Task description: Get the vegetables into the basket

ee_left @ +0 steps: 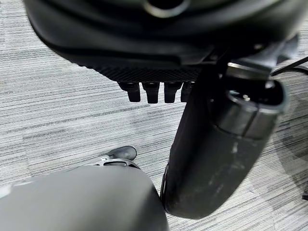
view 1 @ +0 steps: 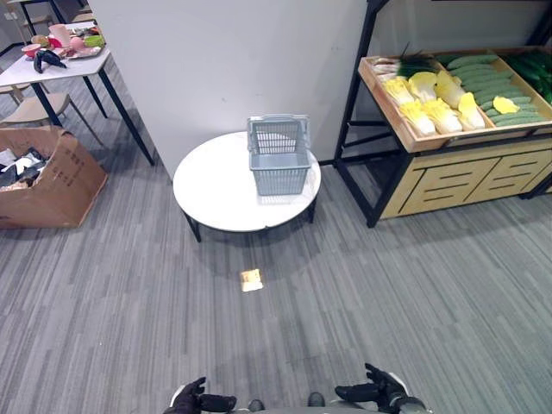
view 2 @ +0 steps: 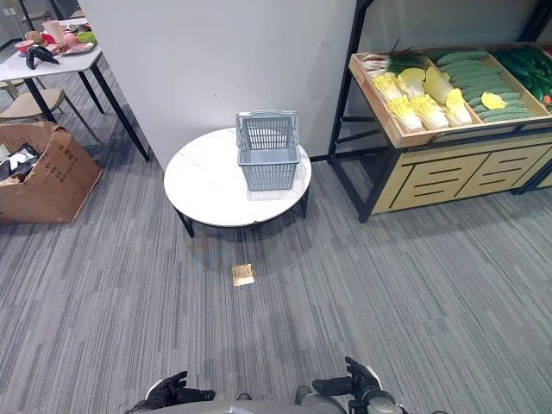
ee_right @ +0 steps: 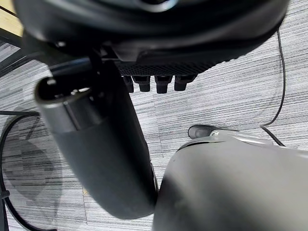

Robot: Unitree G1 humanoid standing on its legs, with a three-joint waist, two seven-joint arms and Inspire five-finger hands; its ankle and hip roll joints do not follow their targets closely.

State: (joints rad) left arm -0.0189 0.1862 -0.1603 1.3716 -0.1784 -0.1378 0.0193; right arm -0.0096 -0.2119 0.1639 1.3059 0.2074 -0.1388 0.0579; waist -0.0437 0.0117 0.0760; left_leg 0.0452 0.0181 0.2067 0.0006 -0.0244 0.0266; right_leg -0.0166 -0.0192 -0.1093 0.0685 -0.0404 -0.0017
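a grey plastic basket [view 1: 279, 156] stands upright on a round white table [view 1: 216, 191], on the side of the table closer to the wall, and its two handles are folded up over the open top. nothing can be seen inside the basket.

the vegetables are well apart from it, on a wooden display stand [view 1: 457, 177] at the right side of the room. in the tilted tray on top lie yellow-white cabbages [view 1: 431, 102], and beside them a row of green cucumbers [view 1: 500, 90]. some green onions [view 1: 405, 65] lie at the back corner of the tray.

the left hand [view 1: 203, 399] hangs low at the bottom edge of the head view, over the grey carpet [view 1: 388, 285]. its fingers [ee_left: 149, 91] are relaxed and hold nothing. the right hand [view 1: 371, 392] is at the same height on the other side, also with loose fingers [ee_right: 156, 83] and nothing in them. both hands are far from the table and from the stand.

a small shiny square plate [view 1: 251, 279] lies on the carpet just in front of the table. at the left stand an open cardboard box [view 1: 47, 177] and a white table [view 1: 52, 65] with mixed small things on it.
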